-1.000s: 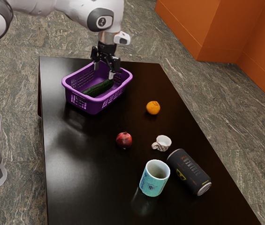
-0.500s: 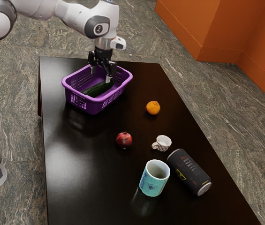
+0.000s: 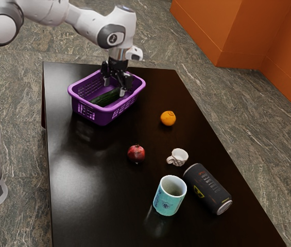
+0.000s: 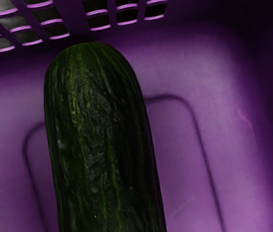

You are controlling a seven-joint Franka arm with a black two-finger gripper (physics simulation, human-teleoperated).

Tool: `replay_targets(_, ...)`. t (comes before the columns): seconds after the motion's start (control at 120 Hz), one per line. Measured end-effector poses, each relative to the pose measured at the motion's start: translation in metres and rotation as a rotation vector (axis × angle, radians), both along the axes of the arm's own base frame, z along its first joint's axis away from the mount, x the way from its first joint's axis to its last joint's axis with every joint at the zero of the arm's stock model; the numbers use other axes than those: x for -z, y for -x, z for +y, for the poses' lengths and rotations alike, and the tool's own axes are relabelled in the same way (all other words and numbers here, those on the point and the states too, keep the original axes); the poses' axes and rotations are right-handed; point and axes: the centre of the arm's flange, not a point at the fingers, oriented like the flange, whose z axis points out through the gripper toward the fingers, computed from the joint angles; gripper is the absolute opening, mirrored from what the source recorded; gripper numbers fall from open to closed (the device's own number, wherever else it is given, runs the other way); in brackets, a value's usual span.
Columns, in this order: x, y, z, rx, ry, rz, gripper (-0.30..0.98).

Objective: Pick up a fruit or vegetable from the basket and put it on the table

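Hold the gripper [image 3: 115, 89] down in the purple basket [image 3: 102, 116] with fingers parted, grasping nothing. Just beneath, see the cucumber [image 4: 97, 135] lying lengthwise, slanting toward the exterior view's upper right, with one rounded end pointing at a slotted wall [image 4: 73, 21]. Farther off, see the orange [image 3: 168, 119], then the pomegranate [image 3: 136, 154].

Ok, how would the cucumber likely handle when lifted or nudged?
The cucumber is probably stiff, being thick and straight. Its rounded sides could let it roll if nudged. Being long, it may tilt if gripped near one end.
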Motion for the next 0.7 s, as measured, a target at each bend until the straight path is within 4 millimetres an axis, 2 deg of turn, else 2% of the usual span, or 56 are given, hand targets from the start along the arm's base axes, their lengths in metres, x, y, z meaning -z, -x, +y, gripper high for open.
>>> replay_targets(0.167, 0.005, -0.005, -0.005, 0.012, -0.005, -0.002, 0.69)
replay_targets(0.492, 0.016, 0.011, -0.005, -0.002, 0.005, 0.001, 0.69)
replay_targets(0.7, 0.018, 0.012, -0.005, -0.003, 0.002, -0.004, 0.69)
